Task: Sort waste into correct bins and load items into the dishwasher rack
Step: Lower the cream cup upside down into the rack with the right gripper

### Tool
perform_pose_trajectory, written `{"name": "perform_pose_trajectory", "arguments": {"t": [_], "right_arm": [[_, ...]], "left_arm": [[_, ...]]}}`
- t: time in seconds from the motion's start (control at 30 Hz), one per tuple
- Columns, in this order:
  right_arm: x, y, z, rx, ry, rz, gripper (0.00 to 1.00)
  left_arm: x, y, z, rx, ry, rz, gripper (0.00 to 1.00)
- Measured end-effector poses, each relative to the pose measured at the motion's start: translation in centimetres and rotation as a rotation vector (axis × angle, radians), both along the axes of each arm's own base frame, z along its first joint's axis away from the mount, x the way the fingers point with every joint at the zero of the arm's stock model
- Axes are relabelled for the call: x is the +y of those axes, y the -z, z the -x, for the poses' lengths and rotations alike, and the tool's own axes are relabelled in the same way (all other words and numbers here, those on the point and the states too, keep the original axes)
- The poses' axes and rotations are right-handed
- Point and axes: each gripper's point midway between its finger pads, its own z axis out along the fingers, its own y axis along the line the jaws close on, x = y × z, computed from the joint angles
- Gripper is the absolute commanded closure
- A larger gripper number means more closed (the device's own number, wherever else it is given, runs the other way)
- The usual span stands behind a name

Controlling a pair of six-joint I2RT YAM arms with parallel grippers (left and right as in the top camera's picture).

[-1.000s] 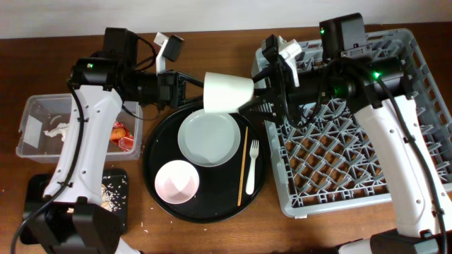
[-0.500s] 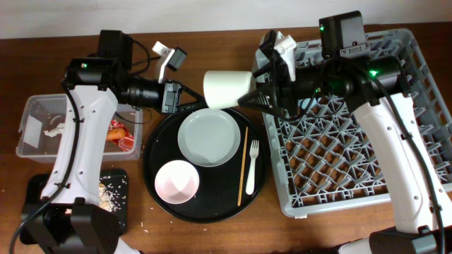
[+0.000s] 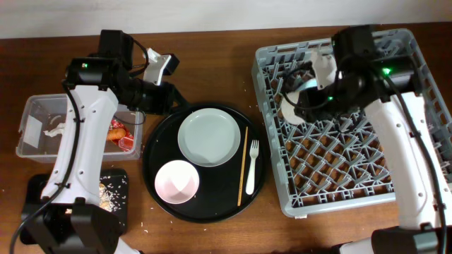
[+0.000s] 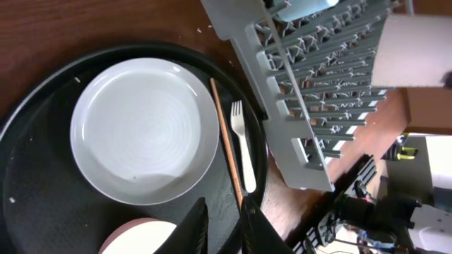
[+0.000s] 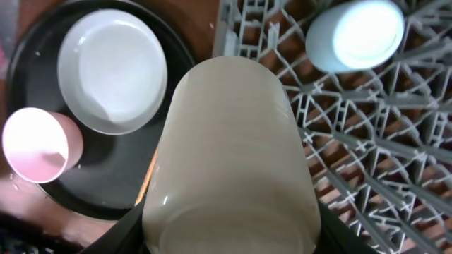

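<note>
The cream cup (image 5: 229,155), judged light, rigid and slippery, is held clenched in the right tool (image 3: 312,99) at ten o'clock over the dishwasher rack (image 3: 353,176).

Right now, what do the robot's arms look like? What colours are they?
Both the left arm and the right arm have smooth white shells with chunky black joints. Each has a small green light near the top and thin black cables running along it. The left gripper has dark, pointed fingers.
</note>
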Motion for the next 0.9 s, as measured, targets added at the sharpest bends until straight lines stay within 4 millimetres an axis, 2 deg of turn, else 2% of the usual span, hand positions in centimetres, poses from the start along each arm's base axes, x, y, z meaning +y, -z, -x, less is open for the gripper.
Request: {"name": "perform_pose_trajectory", "arguments": {"t": [0.07, 0.17, 0.23, 0.43, 0.73, 0.8, 0.83, 0.87, 0.9], "right_arm": [[-0.6, 2.4, 0.3, 0.046, 0.018, 0.033, 0.65], [-1.0, 4.6, 0.4, 0.078, 0.025, 0.061, 0.66], [-1.0, 5.5, -0.2, 0.061, 0.027, 0.063, 0.66], [-1.1, 10.4, -0.3, 0.079, 0.028, 0.073, 0.65], [-1.4, 11.1, -0.3, 0.082, 0.032, 0.089, 0.63], [-1.6, 11.8, -0.4, 0.089, 0.036, 0.106, 0.40], [-1.7, 12.2, -0.5, 0.097, 0.037, 0.109, 0.34], [-1.6, 12.4, -0.7, 0.095, 0.041, 0.107, 0.14], [-1.6, 12.5, -0.8, 0.091, 0.038, 0.108, 0.08]], "left_arm": [[0.6, 0.4, -0.3, 0.017, -0.045, -0.036, 0.84], [1.2, 0.8, -0.4, 0.030, -0.079, -0.068, 0.84], [1.3, 0.9, -0.5, 0.034, -0.088, -0.077, 0.84], [1.4, 0.9, -0.5, 0.033, -0.089, -0.081, 0.84], [1.4, 0.9, -0.5, 0.033, -0.089, -0.081, 0.84], [1.4, 0.9, -0.5, 0.033, -0.089, -0.081, 0.84], [1.4, 0.9, -0.5, 0.033, -0.090, -0.081, 0.80], [1.4, 0.9, -0.5, 0.033, -0.090, -0.081, 0.79], [1.4, 0.9, -0.5, 0.035, -0.092, -0.081, 0.76]]}}
